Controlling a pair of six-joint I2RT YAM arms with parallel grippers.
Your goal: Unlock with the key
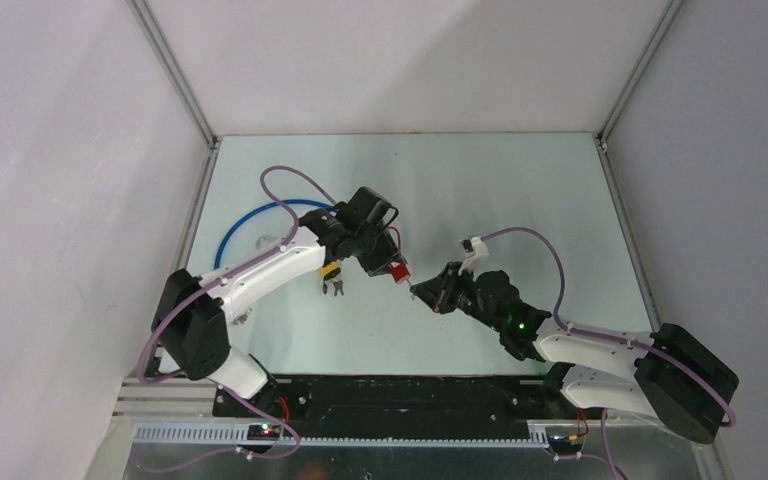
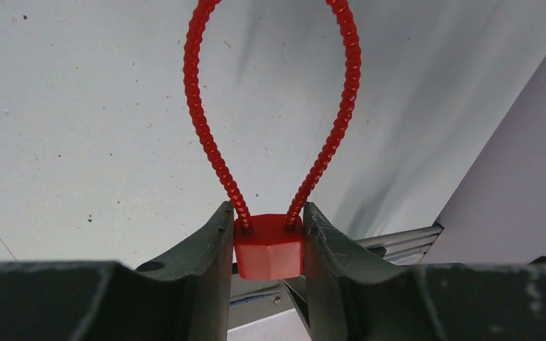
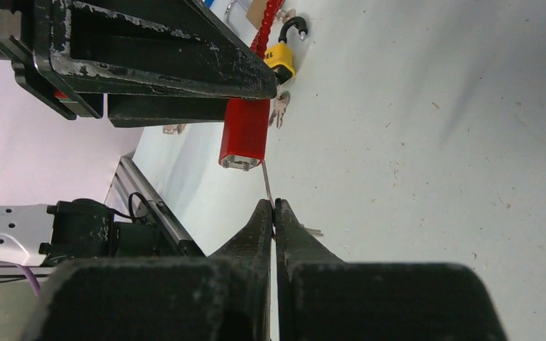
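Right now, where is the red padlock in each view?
Top external: mid-table, red padlock at the left gripper tip.
Left wrist: bottom centre, clamped between the fingers.
Right wrist: upper centre, under the left gripper, key at its base.
Shared landmark: the left gripper holding it.
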